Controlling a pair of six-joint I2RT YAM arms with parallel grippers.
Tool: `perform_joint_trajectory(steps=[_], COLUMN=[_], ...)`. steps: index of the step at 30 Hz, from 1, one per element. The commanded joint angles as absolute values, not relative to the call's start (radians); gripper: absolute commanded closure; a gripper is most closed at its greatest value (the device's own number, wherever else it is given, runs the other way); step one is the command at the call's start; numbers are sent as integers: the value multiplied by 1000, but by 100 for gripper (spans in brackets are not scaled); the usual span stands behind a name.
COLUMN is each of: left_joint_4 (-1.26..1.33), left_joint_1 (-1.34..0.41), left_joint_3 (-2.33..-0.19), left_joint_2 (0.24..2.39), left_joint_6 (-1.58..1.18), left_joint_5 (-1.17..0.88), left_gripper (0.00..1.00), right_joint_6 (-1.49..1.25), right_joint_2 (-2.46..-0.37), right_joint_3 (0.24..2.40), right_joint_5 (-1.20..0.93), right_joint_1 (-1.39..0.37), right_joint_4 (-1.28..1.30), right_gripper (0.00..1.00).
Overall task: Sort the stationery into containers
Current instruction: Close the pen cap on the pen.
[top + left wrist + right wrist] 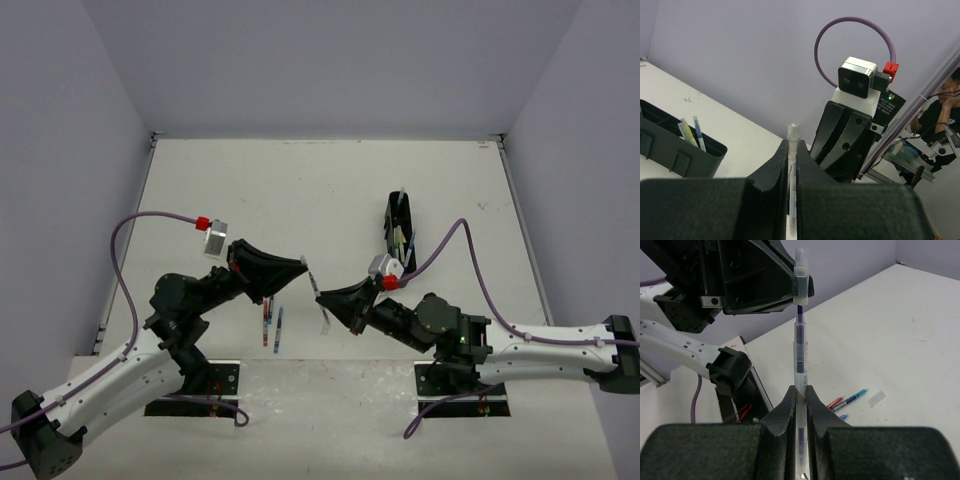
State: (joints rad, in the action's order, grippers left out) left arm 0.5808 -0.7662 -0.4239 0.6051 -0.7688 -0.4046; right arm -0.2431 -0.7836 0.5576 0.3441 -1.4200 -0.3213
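My right gripper is shut on a blue-ink pen with a clear barrel and holds it above the table. My left gripper is shut on a clear pen cap, which also shows in the right wrist view sitting over the pen's tip. In the top view the two grippers, left and right, meet tip to tip at mid-table. The black organiser tray lies to the right behind them with several pens in it. Red and blue pens lie loose on the table.
A loose clear cap lies on the table by the loose red and blue pens. The arms' black base plates sit at the near table edge. Grey walls enclose the table on three sides.
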Motion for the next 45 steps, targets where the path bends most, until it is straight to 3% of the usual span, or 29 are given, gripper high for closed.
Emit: perform_joint_trajectory(steps=[1, 45], left_joint_4=[644, 591], left_joint_1=[-766, -767], left_joint_3=[-407, -414], left_joint_2=[613, 571], left_joint_6=[-792, -782], left_joint_5=[-418, -351], left_gripper=[100, 100], right_joint_6=[-213, -253], right_joint_2=[-788, -838], right_joint_3=[620, 657], right_joint_5=[391, 341], right_joint_1=[-1420, -1420], right_joint_4=[-369, -335], right_gripper=[100, 100])
